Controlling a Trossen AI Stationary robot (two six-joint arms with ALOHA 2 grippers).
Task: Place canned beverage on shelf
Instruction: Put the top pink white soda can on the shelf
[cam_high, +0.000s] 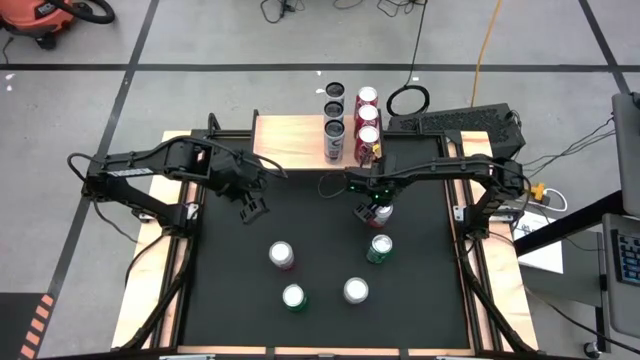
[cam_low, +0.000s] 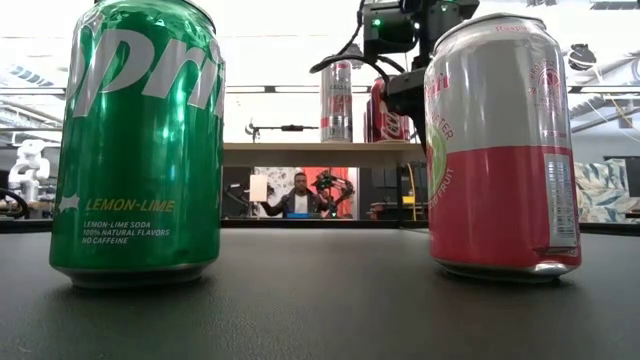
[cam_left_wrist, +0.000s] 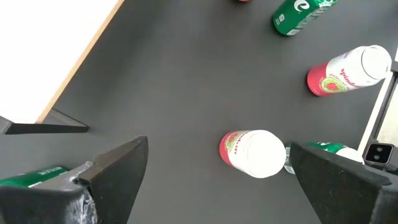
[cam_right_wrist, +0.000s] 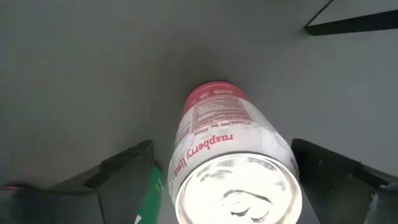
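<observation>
Your table (cam_high: 230, 300) was the big black surface, and the shelf (cam_high: 290, 140) stood at its far edge with six cans already lined up in two rows on the right part of its wooden top. Four more cans stood loose on the table nearer the front.

The one that mattered was the raspberry can (cam_right_wrist: 233, 168), upright with its long axis vertical and its silver lid facing up toward your right wrist camera. It stood on the table just in front of the shelf, directly between the two fingers of your right gripper (cam_high: 372, 211), with a green can (cam_high: 379, 247) just beside it toward the front. Your right arm was clearly the nearer one.

Those right fingers were spread wide on either side of the raspberry can; from the wrist view they looked clear of its sides, holding nothing yet.

Your left gripper (cam_high: 254, 207) hung over bare table to the left, fingers also spread wide and empty.
</observation>
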